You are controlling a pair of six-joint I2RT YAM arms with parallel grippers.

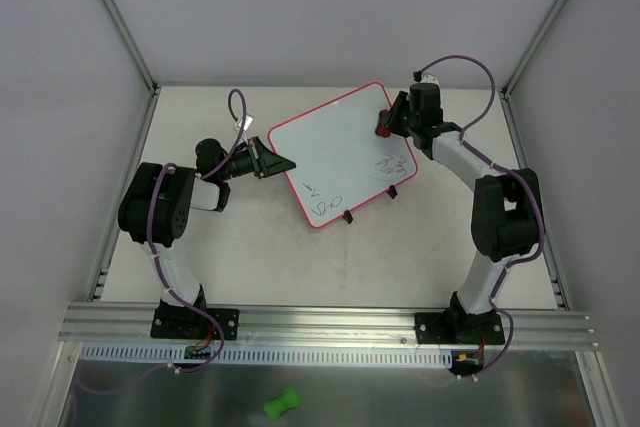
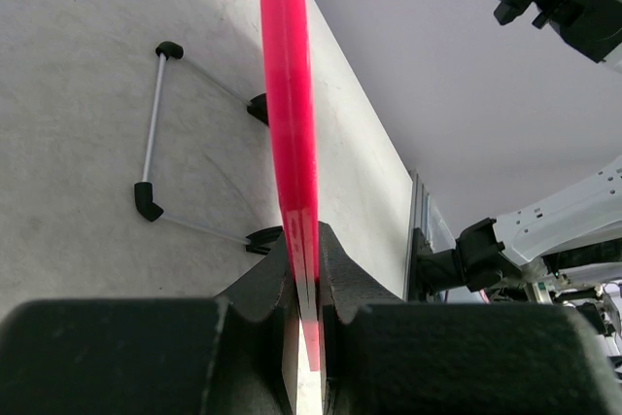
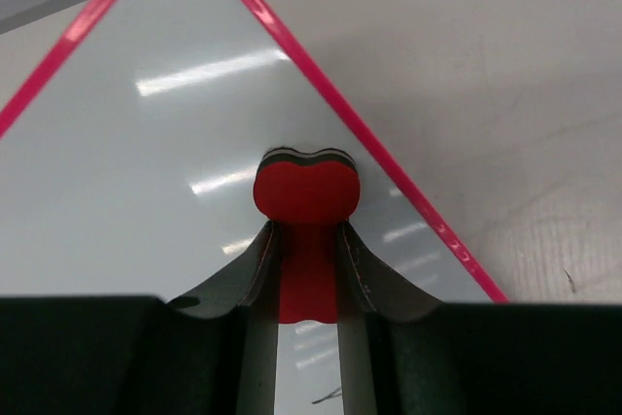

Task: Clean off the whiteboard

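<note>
Whiteboard [image 1: 335, 147] mid-frame on bench [image 1: 250, 247], scribbles [image 1: 328, 205] near lower edge. Your left wrist view alone shows left jaws clamped on its pink rim [image 2: 287, 94]; right wrist shows right jaws pinching red eraser [image 3: 306, 187] over the board.

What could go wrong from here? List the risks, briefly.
1. The left gripper pinches only the thin rim of the whiteboard, so wiping pressure could twist the board or slip it out.
2. The right gripper holds the eraser close to the board's rim, and a stroke could run off the edge.
3. The scribbles lie toward the near edge, away from the eraser, so some may be missed.
</note>
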